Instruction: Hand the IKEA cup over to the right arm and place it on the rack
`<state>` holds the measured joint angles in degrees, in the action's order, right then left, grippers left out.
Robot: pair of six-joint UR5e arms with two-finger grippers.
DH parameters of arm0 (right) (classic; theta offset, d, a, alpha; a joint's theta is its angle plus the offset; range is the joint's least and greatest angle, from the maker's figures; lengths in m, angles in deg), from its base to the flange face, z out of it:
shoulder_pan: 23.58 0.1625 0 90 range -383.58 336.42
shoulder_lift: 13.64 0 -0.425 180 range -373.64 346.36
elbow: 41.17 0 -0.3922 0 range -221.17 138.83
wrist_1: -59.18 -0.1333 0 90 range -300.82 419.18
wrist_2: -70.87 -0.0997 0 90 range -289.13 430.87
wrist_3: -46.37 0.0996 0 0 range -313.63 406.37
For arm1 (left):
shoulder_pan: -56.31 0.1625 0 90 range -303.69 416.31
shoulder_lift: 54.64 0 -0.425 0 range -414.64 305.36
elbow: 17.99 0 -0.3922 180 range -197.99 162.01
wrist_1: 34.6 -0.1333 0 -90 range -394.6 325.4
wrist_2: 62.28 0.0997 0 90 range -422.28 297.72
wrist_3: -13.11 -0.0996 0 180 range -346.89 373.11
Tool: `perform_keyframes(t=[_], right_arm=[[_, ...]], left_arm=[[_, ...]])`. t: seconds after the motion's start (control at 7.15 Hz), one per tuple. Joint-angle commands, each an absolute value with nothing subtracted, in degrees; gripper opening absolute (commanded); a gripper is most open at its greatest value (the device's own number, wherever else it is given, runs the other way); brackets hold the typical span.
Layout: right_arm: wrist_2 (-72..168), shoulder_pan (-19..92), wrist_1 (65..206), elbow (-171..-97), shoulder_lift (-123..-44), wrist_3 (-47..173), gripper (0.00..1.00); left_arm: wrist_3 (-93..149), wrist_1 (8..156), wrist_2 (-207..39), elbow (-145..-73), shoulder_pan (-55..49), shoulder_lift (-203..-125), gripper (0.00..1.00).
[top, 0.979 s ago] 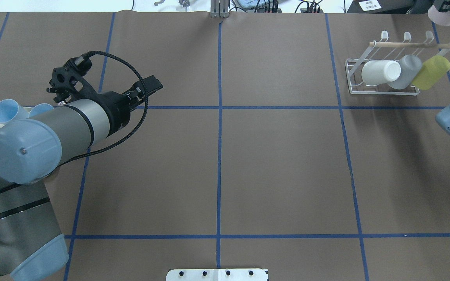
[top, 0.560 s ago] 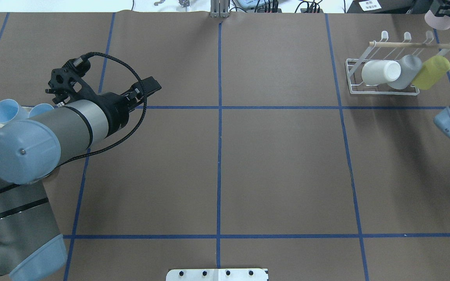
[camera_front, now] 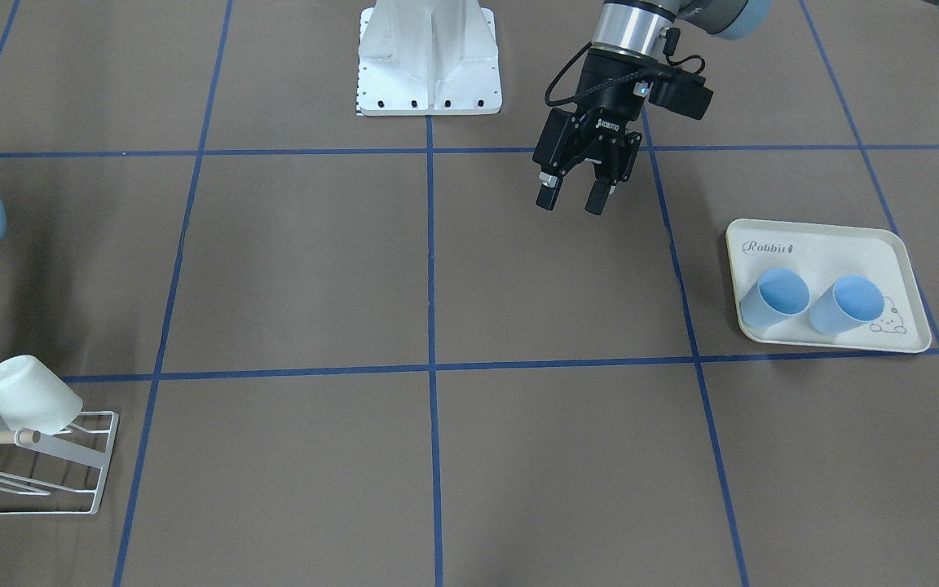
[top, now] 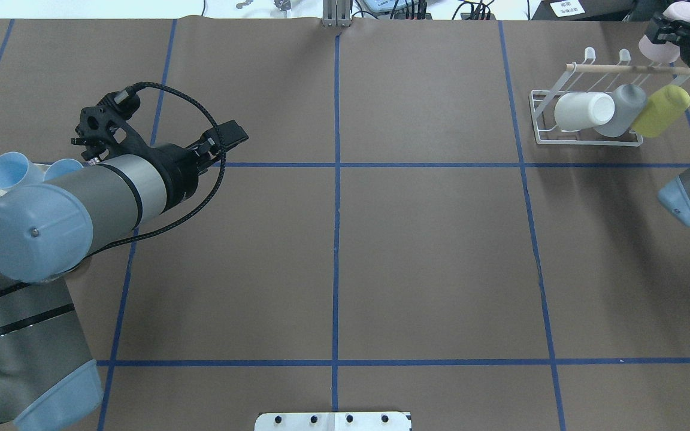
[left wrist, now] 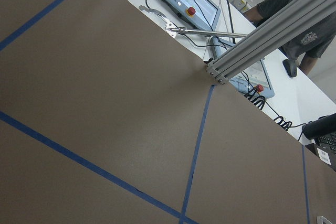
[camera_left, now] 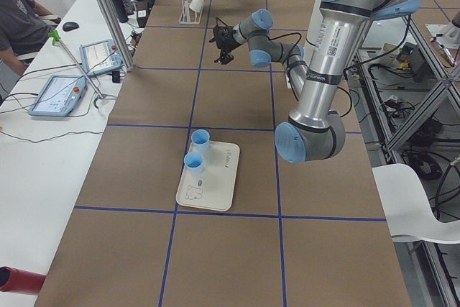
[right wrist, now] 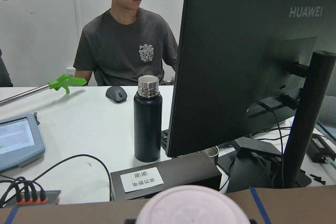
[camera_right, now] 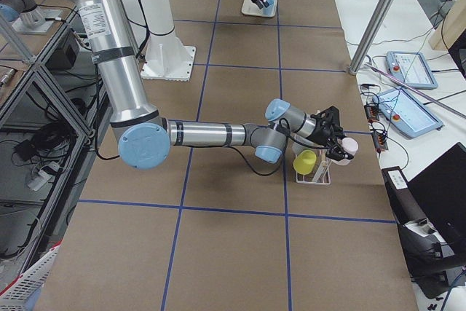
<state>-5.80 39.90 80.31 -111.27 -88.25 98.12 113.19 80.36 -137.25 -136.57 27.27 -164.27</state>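
My right gripper point(top: 663, 27) is shut on a pale pink cup point(top: 651, 45) and holds it in the air just above the right end of the dowel point(top: 620, 69) of the white wire rack point(top: 584, 142). The cup's base fills the bottom of the right wrist view point(right wrist: 194, 205). The rack holds a white cup point(top: 581, 111), a grey cup point(top: 620, 111) and a yellow-green cup point(top: 659, 112), all tilted. My left gripper point(camera_front: 571, 201) is open and empty, hanging above the table on the robot's left half, far from the rack.
A cream rabbit-print tray point(camera_front: 812, 244) on the robot's left holds two light blue cups point(camera_front: 775, 297), standing upright. Blue tape lines grid the brown table. A person, a monitor and a black bottle point(right wrist: 147, 119) are beyond the table's far edge.
My right gripper has carried the pink cup leftward and down, closer to the right end of the rack's dowel. The left arm has hardly moved.
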Motion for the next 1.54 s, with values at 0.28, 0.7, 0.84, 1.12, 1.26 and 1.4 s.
perform_keyframes(t=[0.28,0.7,0.84,1.12,1.26,1.4], right_arm=[[-5.6,39.4,80.3,-109.6,-88.5,98.1,0.00],[-5.6,39.4,80.2,-109.3,-88.4,97.6,1.00],[-5.7,39.4,80.2,-109.4,-88.4,97.6,1.00],[-5.8,39.6,80.1,-109.6,-88.4,97.6,1.00],[-6.0,40.0,78.0,-109.6,-88.4,97.4,1.00],[-7.3,41.5,77.4,-110.2,-88.4,95.6,1.00]], left_arm=[[113.4,80.4,-137.6,-136.9,27.3,-164.2,1.00],[113.6,80.4,-137.6,-137.2,27.3,-164.2,1.00],[113.6,80.4,-137.7,-137.2,27.3,-164.2,1.00],[113.6,80.4,-137.7,-137.7,27.3,-164.2,1.00],[113.6,80.4,-137.7,-137.8,27.3,-164.2,1.00],[113.4,80.4,-138.0,-138.8,27.2,-164.2,1.00]])
